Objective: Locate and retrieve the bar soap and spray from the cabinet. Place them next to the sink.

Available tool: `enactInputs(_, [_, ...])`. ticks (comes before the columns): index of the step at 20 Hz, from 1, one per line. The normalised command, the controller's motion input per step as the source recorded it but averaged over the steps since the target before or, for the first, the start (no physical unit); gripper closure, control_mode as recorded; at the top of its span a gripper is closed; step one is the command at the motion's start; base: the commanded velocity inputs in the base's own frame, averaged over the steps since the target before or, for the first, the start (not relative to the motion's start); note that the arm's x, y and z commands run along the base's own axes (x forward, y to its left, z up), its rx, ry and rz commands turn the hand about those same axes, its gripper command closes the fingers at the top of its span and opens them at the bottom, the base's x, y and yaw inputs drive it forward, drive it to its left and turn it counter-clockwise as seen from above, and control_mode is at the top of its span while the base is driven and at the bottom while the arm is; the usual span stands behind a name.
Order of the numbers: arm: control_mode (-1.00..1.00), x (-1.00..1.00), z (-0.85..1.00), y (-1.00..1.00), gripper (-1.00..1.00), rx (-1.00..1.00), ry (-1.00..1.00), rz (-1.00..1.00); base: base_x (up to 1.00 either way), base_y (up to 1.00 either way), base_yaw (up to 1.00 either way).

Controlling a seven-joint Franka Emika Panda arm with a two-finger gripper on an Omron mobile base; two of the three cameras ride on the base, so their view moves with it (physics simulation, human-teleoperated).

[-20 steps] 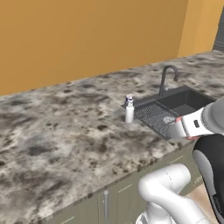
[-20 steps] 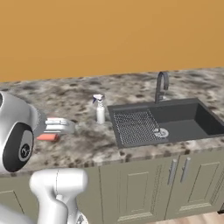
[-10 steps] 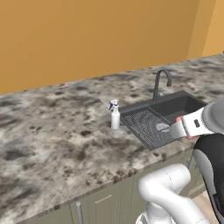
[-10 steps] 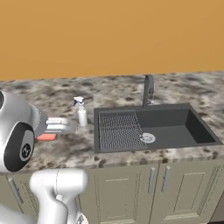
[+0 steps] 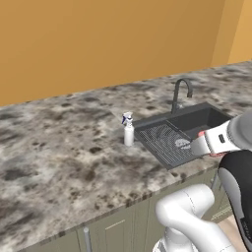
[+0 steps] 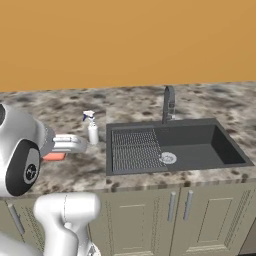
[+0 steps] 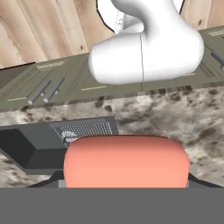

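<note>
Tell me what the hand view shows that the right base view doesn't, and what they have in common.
Hand view alone: the bar soap up close, filling the lower middle at the tool, plus wooden flooring beyond the counter.

Right base view alone: the spray standing on the counter just left of the sink, the faucet behind the basin, and the orange wall.

Both: the soap, seen in the right base view as a salmon sliver under the arm, the sink's ribbed drainboard, the speckled countertop and the grey-green base cabinets.
</note>
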Motion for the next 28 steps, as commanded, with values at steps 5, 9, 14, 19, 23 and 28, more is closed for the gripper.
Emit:
enactInputs(5, [1.00, 0.00, 0.00, 0.00, 1.00, 0.00, 0.00, 0.00, 0.00, 0.00, 0.00])
enactInputs(9, [-1.00, 0.06, -0.06, 0.08, 1.00, -0.01, 0.05, 0.00, 0.06, 0.06, 0.00])
enactInputs(14, [-1.00, 0.40, -0.39, 0.44, 1.00, -0.02, 0.27, 0.05, 0.00, 0.00, 0.00])
enactInputs(19, [-1.00, 0.71, -0.68, 0.42, 1.00, -0.03, 0.31, 0.05, 0.00, 0.00, 0.00])
enactInputs(23, [-1.00, 0.99, -0.77, 0.11, 1.00, 0.00, 0.27, 0.07, 0.00, 0.00, 0.00])
enactInputs(28, [-1.00, 1.00, -0.53, -0.06, 1.00, 0.01, 0.09, 0.08, 0.00, 0.00, 0.00])
